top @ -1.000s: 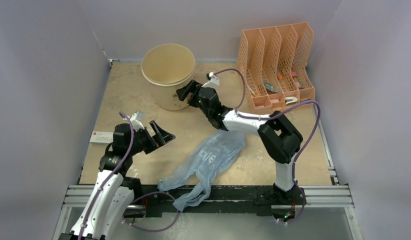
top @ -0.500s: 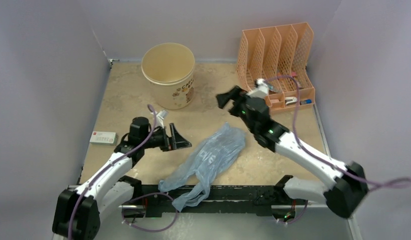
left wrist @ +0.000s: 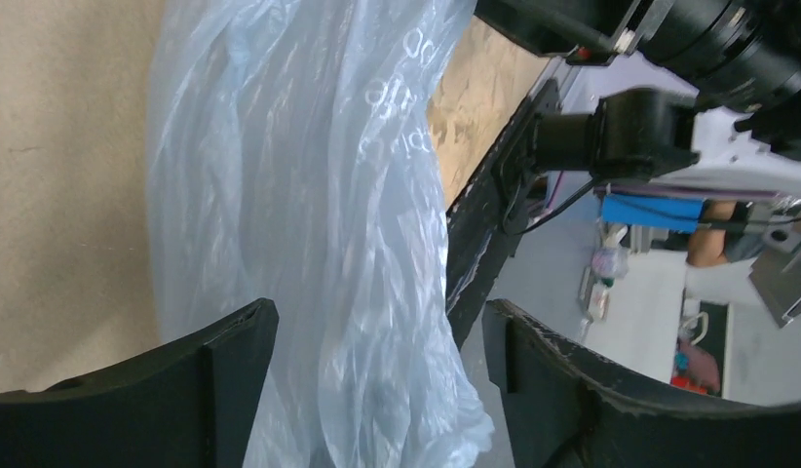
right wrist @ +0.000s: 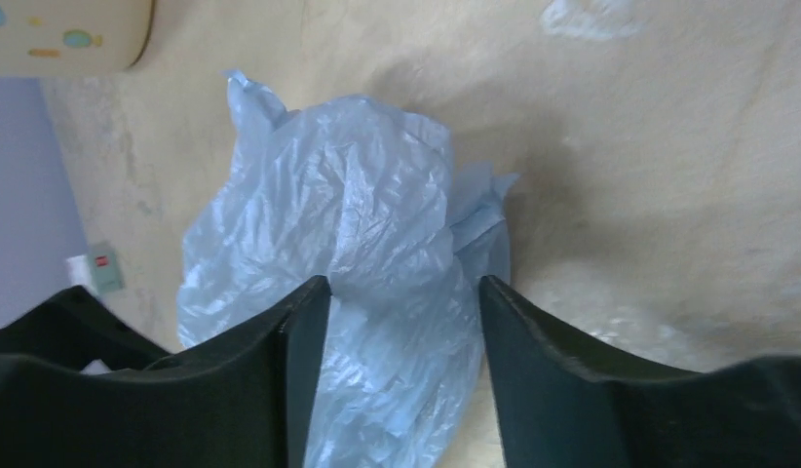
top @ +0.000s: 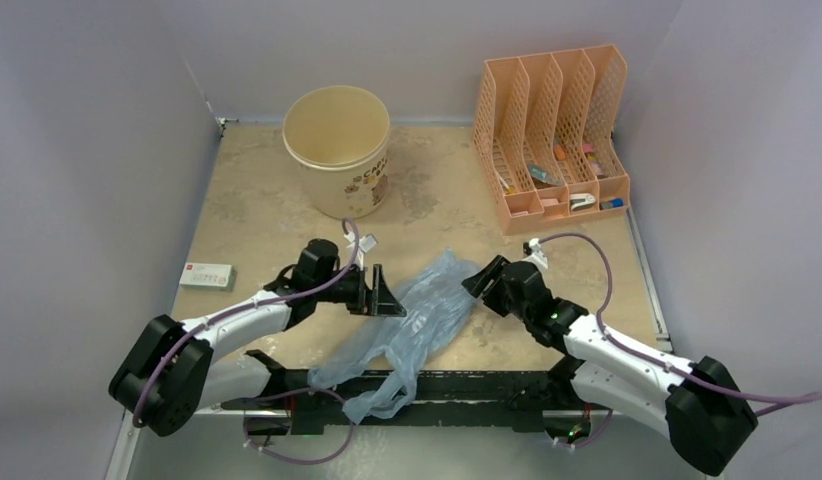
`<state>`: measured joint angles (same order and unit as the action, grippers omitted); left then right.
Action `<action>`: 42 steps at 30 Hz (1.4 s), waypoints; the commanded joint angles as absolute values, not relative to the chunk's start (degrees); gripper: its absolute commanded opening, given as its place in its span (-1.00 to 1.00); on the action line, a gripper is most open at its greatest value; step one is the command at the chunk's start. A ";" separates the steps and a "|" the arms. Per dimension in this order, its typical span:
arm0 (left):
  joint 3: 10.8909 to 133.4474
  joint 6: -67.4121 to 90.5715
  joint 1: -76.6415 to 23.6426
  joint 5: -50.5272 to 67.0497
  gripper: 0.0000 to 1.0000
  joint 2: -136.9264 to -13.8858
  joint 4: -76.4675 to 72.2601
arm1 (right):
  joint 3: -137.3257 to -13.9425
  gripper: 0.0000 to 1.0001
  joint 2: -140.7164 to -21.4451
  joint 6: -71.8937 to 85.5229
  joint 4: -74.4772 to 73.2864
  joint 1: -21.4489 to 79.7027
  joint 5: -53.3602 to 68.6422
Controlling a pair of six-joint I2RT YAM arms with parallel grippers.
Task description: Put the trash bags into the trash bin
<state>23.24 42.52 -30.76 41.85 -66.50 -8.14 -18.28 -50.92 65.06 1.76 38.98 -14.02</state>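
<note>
We find the bag (top: 419,312) lying crumpled on the table (top: 237,210), in the near half between the two arms. Its upper end sits toward the middle of the table, and its lower, twisted end trails over the black rail (top: 487,385) at the near edge. In the left wrist view we read faint white lettering on the pale-blue film. The bin (top: 337,150) stands upright at the far side, mouth up, well apart from the bag and to the left of the orange organizer (top: 552,130). None of the bag is in the bin. The left gripper (top: 390,293) sits low over the table at the bag's left edge, pointing right. Its wrist view shows the jaws standing wide, with the fingers (left wrist: 226,375) on either side of a bunched ridge of film that fills the gap but is not pinched flat. The right gripper (top: 479,280) comes in from the opposite side, at the bag's upper right corner, pointing left. Its wrist view shows the jaws likewise apart, flanking a raised fold of the bag, with one finger just touching the film. We cannot tell whether either gripper's tips touch the table. The two grippers face each other across the bag, near but apart. A small white box (top: 207,276) lies at the left edge of the table, apart from both arms.
</note>
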 commanded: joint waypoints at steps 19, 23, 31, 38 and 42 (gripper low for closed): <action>26.39 48.39 -46.13 19.23 0.44 -55.05 3.11 | -56.32 -0.90 -88.26 25.01 1.06 38.58 0.53; 27.17 50.52 -46.11 7.73 0.65 -45.83 16.13 | -56.02 -0.91 -89.45 19.30 0.36 38.63 3.85; 32.62 48.99 -45.06 -4.74 0.85 -42.49 26.37 | -49.62 -1.00 -87.40 17.67 4.74 38.67 14.13; 32.39 44.76 -28.95 14.19 0.67 -51.27 15.10 | -47.10 -1.00 -86.66 18.09 6.58 38.94 16.62; 32.24 42.82 -27.86 21.08 0.52 -57.54 9.36 | -46.51 -1.00 -86.68 19.04 7.35 39.05 17.49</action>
<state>31.97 46.28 -28.53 10.02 -53.60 18.11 -46.83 -88.92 19.20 4.51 38.87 14.87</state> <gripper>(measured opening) 0.802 0.005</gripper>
